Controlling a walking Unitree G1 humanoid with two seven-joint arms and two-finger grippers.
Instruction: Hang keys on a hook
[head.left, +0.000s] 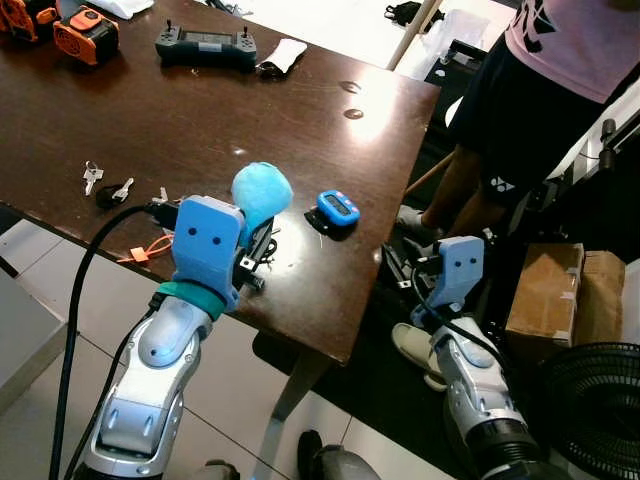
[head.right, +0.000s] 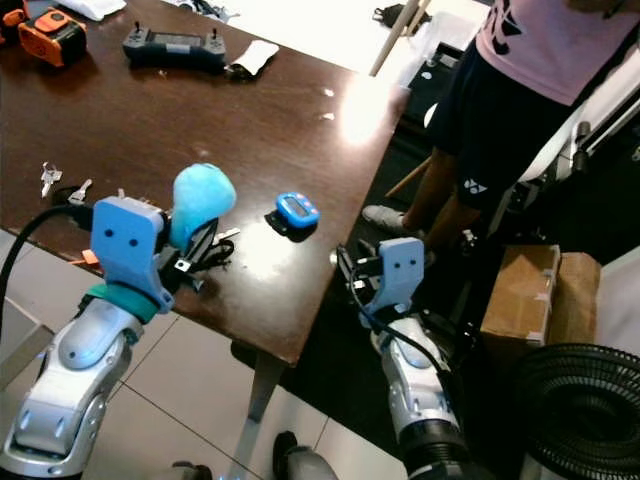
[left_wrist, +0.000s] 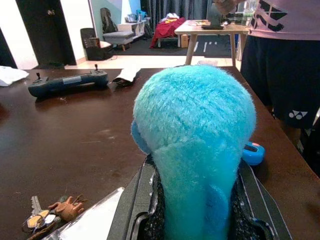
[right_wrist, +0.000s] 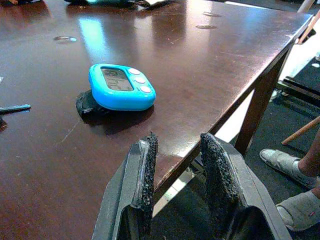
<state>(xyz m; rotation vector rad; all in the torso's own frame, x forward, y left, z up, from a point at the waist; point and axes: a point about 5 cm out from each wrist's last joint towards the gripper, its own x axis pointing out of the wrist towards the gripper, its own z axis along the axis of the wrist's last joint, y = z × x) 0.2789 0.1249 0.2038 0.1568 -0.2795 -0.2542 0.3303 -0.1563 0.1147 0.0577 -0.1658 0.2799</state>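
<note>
1. At the far left of the table (head.left: 200, 130), at about 9 o'clock from the left gripper (head.left: 258, 250), a small bunch of plain keys (head.left: 105, 185) lies flat on the dark wood near the front edge, well apart from the claw.
2. The left gripper sits over the table's front edge, its two black fingers (left_wrist: 135, 210) pinching a fluffy blue pom-pom (left_wrist: 195, 145). This pom-pom looks like the fob of a keyring; small metal bits that may be keys lie on the table near the fingers in the head views, though they are too small to be sure of.
3. The pom-pom's long axis runs along the fingers and points out toward 12 o'clock from the wrist, so any ring on it would dangle near the fingertips, on the table side.
4. At roughly 3 o'clock from the left gripper lies a blue digital timer (head.left: 338, 207), close beside it on the wood.
5. The right gripper (right_wrist: 177, 165) hangs off the table's right edge, a little higher than the top, its fingers slightly spread and pinching nothing; the timer lies at about 11 o'clock from it.
6. No hook can be made out, so the left arm, already loaded, is judged the one to carry; a person (head.left: 560, 70) stands at the far right.
</note>
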